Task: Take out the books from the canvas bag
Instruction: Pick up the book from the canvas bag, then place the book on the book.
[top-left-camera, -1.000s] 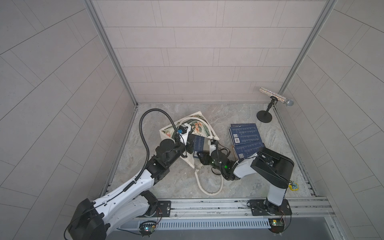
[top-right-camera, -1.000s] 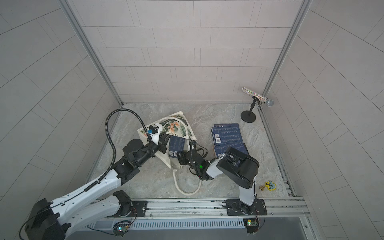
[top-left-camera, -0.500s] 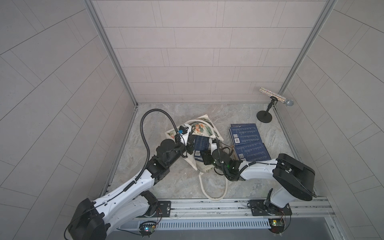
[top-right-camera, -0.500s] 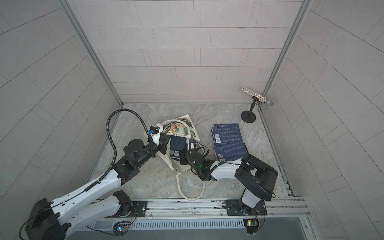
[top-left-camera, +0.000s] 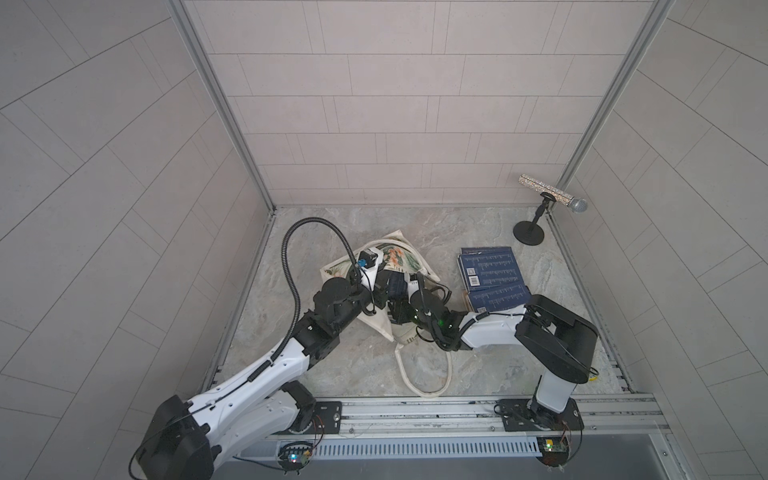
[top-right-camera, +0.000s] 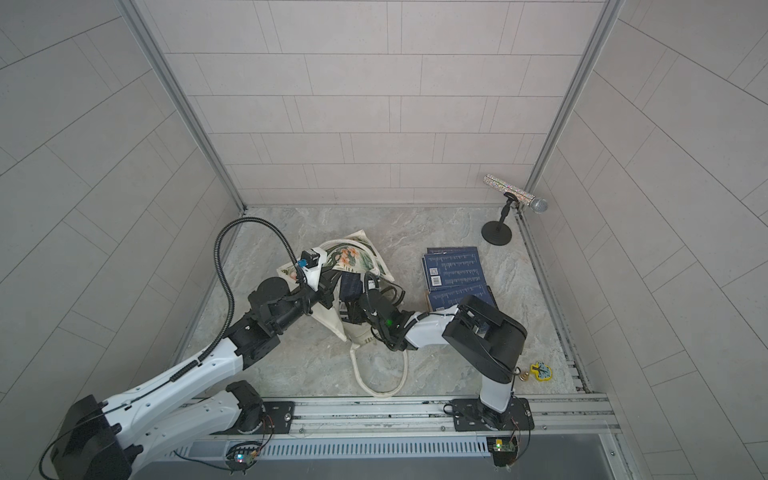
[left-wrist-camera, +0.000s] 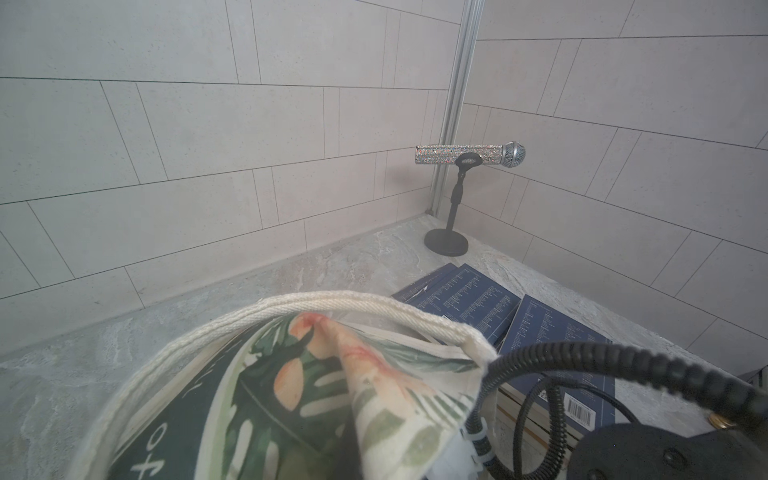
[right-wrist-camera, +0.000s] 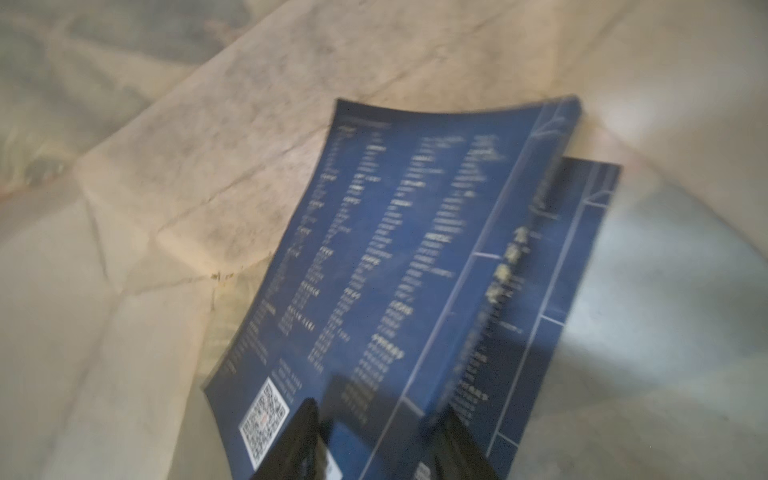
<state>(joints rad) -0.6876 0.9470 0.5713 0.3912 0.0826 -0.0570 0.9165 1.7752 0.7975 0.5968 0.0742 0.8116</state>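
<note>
The bag (top-left-camera: 397, 255) lies crumpled on the counter (top-left-camera: 415, 224), its mouth toward the arms. The left claw (top-left-camera: 377, 289) is pinched together on its upper edge, holding it up. Inside, the right claw (right-wrist-camera: 376, 409) stands apart over the near end of two navy books (right-wrist-camera: 395, 249). A stack (top-left-camera: 490, 272) of more books lies on the counter beside the bag, on the right.
</note>
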